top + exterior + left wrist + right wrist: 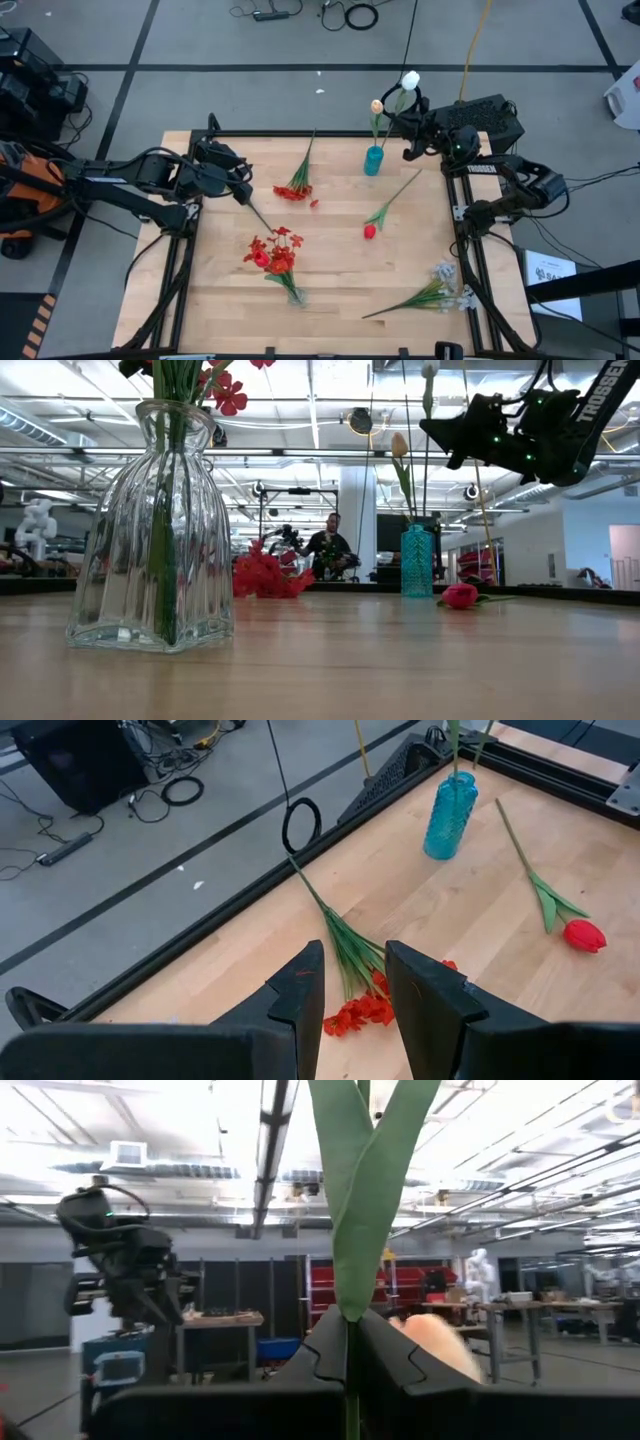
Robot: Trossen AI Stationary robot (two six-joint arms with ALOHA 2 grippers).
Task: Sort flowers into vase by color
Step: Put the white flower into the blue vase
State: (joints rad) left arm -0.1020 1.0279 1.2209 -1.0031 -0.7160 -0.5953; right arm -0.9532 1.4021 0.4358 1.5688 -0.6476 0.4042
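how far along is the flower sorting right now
Partly done. Red flowers stand in the clear vase, and one pale tulip is in the blue vase. The right gripper is shut on a white tulip above the blue vase. Left gripper hovers open over a red cluster. A red tulip and white spray remain on the table.

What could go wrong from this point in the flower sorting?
1. The right gripper pinches the white tulip's thin stalk above the narrow blue vase; the stalk could miss the mouth or tip the vase.
2. A peach tulip already stands in that vase and could get knocked.
3. The left gripper, open over the red blossom stem, may pinch only leaves.
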